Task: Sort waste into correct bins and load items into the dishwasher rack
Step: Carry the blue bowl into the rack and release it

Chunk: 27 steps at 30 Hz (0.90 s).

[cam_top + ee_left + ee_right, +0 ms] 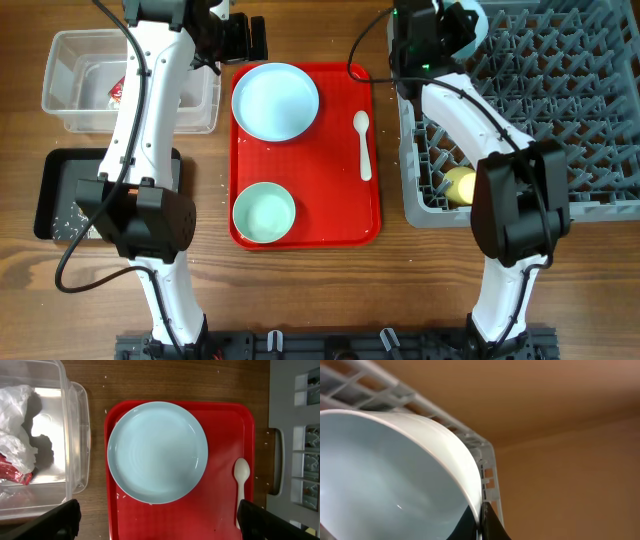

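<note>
- From above: the plate [275, 100], green bowl [264, 212] and spoon [363, 145] lie on the red tray [335, 210]. The cup [459, 185] sits in the rack [560, 100].
- Left wrist: the left pincer [159, 515] is wide open and empty above the plate. The tub [75, 435] holds the tissue [15, 415] and wrapper [15, 472].
- Right wrist: the right pincer [481, 520] is closed tight on the blue bowl [385, 475] rim, by the rack.
</note>
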### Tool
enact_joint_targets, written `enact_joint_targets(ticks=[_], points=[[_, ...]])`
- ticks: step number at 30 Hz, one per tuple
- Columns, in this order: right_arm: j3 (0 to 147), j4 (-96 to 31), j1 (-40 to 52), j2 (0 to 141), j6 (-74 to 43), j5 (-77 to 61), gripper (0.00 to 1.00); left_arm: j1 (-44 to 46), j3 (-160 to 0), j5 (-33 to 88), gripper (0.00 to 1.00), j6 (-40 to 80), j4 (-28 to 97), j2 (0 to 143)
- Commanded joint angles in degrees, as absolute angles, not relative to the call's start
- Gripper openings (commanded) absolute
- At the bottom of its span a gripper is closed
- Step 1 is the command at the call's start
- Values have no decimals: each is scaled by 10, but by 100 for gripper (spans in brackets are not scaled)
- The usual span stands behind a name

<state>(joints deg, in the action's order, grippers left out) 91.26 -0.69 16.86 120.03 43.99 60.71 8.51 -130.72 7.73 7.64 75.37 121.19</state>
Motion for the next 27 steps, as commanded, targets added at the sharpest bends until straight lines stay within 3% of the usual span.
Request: enact_joint_targets(ticks=[1, 8, 9, 12, 15, 17, 22, 27], points=[[917, -47, 176, 1215, 412, 620, 4, 84, -1304, 74, 100, 80, 752, 1219], [917, -78, 184, 1217, 373, 619, 5, 84, -1304, 74, 100, 80, 752, 1219], [917, -82, 189, 1217, 374, 619, 8, 84, -1304, 74, 100, 80, 752, 1219], [917, -103, 208, 1217, 374, 618, 36, 84, -1304, 74, 100, 80, 752, 1219], [917, -127, 229, 1217, 374, 616, 52, 84, -1304, 74, 100, 80, 752, 1219], [917, -136, 246, 1217, 373, 616, 77, 84, -1304, 74, 100, 80, 752, 1219], [917, -145, 264, 1217, 374, 619, 93, 84, -1304, 74, 100, 80, 752, 1219], [918, -139, 265, 1214, 373, 619, 100, 84, -1304, 74, 100, 80, 752, 1219]])
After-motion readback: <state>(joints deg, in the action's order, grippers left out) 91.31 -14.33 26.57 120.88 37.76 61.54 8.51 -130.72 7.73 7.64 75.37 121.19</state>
